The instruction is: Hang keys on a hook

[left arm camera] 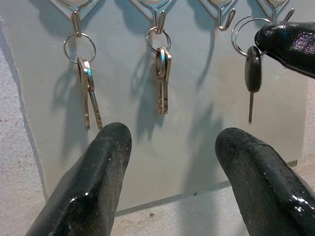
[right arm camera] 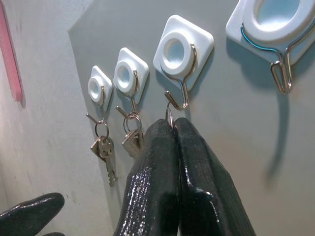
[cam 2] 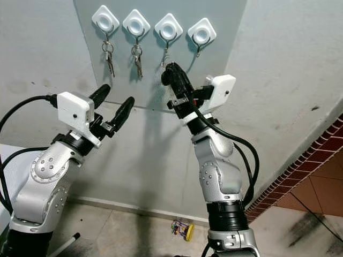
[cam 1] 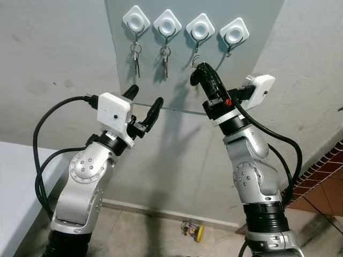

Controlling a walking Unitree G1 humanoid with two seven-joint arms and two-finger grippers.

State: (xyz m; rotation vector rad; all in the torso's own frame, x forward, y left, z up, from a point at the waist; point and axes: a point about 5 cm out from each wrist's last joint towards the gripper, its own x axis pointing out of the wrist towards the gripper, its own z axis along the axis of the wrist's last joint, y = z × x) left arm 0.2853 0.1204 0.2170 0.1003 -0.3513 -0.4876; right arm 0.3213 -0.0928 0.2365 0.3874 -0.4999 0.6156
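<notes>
My right gripper (right arm camera: pixel 172 129) was pinched shut on the key ring (left arm camera: pixel 244 35), just below the third hook (right arm camera: pixel 180 96) of four on the grey panel (cam 1: pixel 182 80). First two hooks each held keys (cam 1: pixel 136 58). My left gripper (cam 1: pixel 143 103) hung open below them. Small yellow object (cam 1: pixel 193 230) on the floor below the panel.
</notes>
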